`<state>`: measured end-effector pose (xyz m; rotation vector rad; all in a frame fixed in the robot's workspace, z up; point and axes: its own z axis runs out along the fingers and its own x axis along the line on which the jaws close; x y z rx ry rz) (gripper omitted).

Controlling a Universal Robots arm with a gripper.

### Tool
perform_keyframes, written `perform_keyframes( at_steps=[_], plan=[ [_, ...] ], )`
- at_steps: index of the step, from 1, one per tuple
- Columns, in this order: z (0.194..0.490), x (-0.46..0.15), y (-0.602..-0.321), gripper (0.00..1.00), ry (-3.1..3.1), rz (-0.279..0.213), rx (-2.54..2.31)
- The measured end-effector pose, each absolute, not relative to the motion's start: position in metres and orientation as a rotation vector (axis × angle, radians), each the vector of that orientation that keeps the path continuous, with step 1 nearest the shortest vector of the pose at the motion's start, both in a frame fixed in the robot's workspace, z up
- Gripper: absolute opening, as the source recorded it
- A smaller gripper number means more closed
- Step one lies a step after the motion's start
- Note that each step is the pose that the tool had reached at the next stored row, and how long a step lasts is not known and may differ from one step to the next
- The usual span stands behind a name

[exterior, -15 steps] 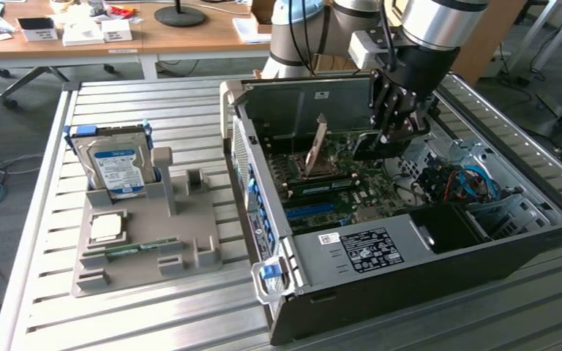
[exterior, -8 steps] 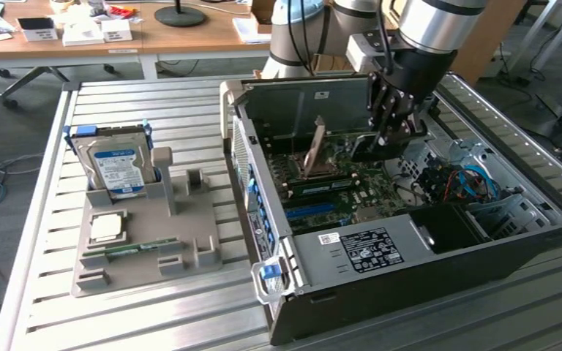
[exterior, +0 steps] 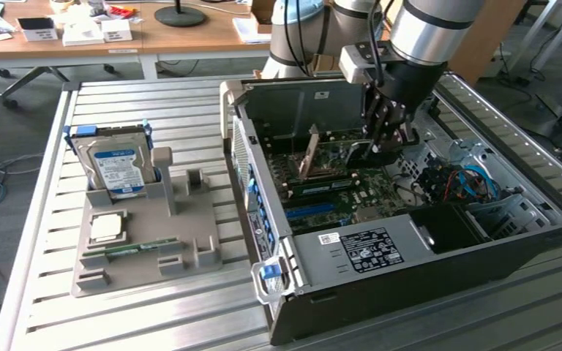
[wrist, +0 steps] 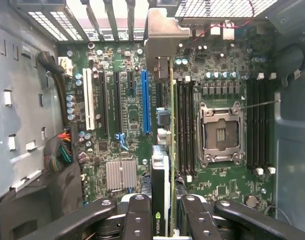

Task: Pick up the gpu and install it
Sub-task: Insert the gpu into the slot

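Observation:
In the exterior view my gripper (exterior: 383, 139) reaches down into the open computer case (exterior: 515, 241), shut on the gpu (exterior: 345, 150). The wrist view shows the gpu (wrist: 165, 170) edge-on between my fingers (wrist: 138, 220), its black cooler face with a green logo close to the camera. Its silver bracket (wrist: 160, 35) points toward the slotted rear wall of the case. The card hangs over the motherboard (wrist: 127, 115), just beside the long blue slot (wrist: 145, 102), between that slot and the black memory slots (wrist: 187, 125). Whether its lower edge touches a slot is hidden.
The case walls and rear slot covers (wrist: 112, 15) close in around the card, and the CPU socket (wrist: 220, 132) and cables (wrist: 59, 150) lie nearby. Outside the case, a grey fixture (exterior: 198, 252) holds an upright hard drive (exterior: 117, 167), a chip (exterior: 105, 228) and a memory stick (exterior: 140, 248).

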<state>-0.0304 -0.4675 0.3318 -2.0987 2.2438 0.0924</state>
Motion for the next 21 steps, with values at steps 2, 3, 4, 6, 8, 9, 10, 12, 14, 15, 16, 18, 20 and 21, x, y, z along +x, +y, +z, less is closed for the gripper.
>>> perform_keyframes(
  at_steps=[2,3,4,6,8,9,10,12,14,15,16,18,20,21],
  plan=[
    [0.329,-0.031,-0.468,0.27,2.244,0.092,-2.099],
    [0.329,-0.031,-0.468,0.27,2.243,0.092,-2.099],
    [0.329,-0.031,-0.468,0.27,2.243,0.092,-2.099],
    [0.328,-0.032,-0.468,0.27,2.243,0.092,-2.099],
    [0.327,-0.034,-0.47,0.27,2.242,0.092,-2.101],
    [0.326,-0.034,-0.471,0.27,2.24,0.092,-2.103],
    [0.325,-0.035,-0.472,0.27,2.238,0.093,-2.105],
    [0.323,-0.037,-0.475,0.27,2.235,0.093,-2.109],
    [0.32,-0.038,-0.475,0.27,2.232,0.093,-2.112],
    [0.319,-0.04,-0.475,0.27,2.23,0.093,-2.113],
    [0.317,-0.041,-0.475,0.27,2.229,0.093,-2.115],
    [0.315,-0.043,-0.475,0.27,2.226,0.093,-2.118],
    [0.314,-0.043,-0.475,0.27,2.225,0.093,-2.12],
    [0.314,-0.043,-0.475,0.27,2.224,0.093,-2.12]
  ],
)
